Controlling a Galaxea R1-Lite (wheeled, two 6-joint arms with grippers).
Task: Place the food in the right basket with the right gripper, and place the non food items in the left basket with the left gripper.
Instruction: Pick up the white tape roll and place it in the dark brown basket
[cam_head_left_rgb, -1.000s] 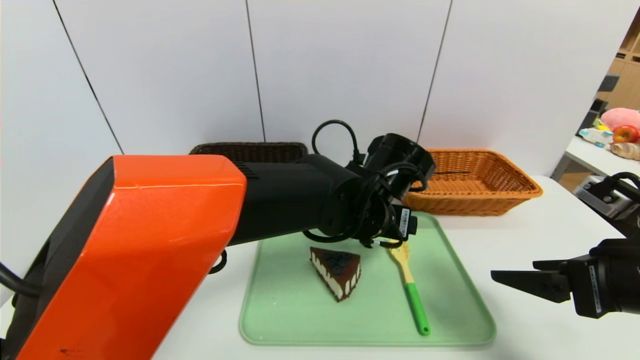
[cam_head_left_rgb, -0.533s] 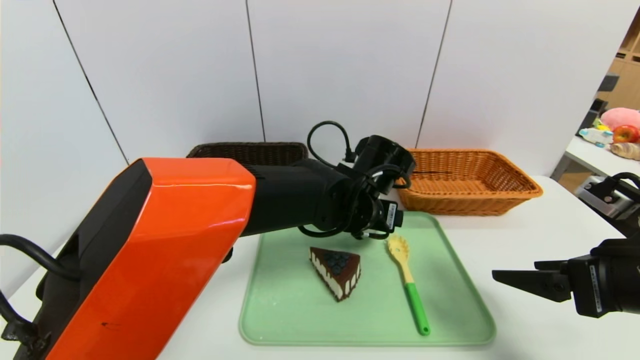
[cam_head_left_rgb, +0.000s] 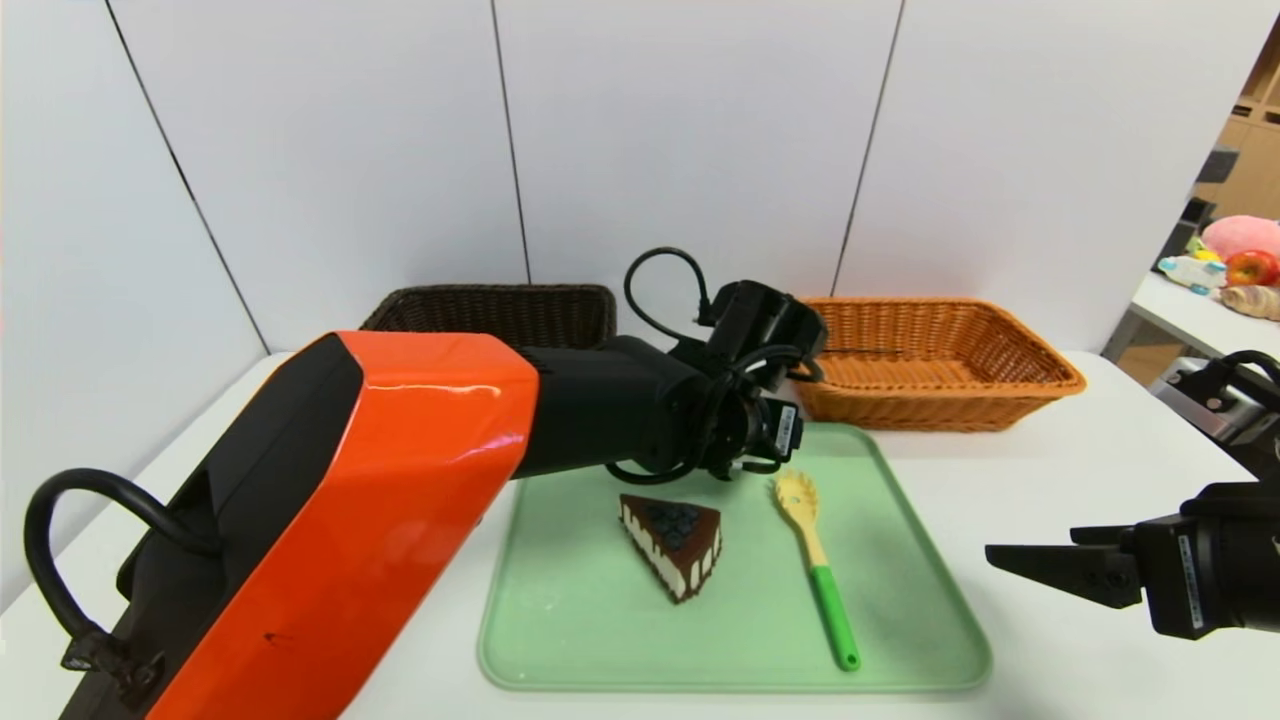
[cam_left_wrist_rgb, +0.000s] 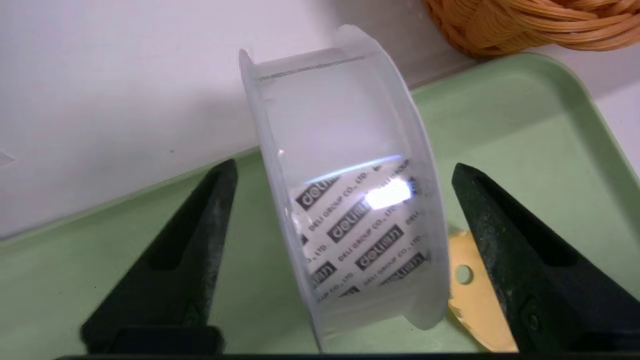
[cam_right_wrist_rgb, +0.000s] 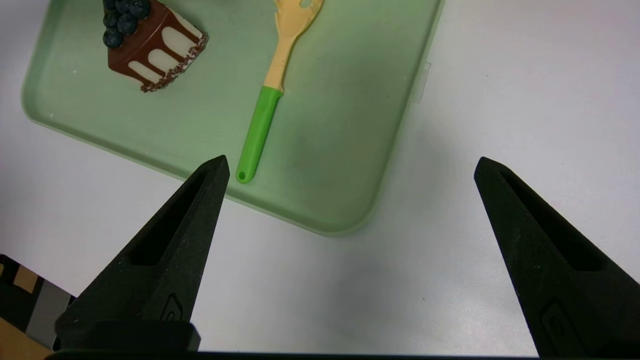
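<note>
"Between the open black left gripper's (cam_left_wrist_rgb: 345, 172) fingers?" "A clear, round plastic tape dispenser (cam_left_wrist_rgb: 350, 175) sat there, untouched."

"And the black right gripper (cam_right_wrist_rgb: 352, 167)?" "Spread wide, beside the green tray (cam_head_left_rgb: 740, 640)."

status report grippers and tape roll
Left gripper open around clear tape roll, no grip visible. Right gripper open, idle, beside tray. Spatula close by left fingers.

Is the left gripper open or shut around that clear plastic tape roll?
Open: the left gripper has visible gaps either side of the clear plastic tape roll.
</note>
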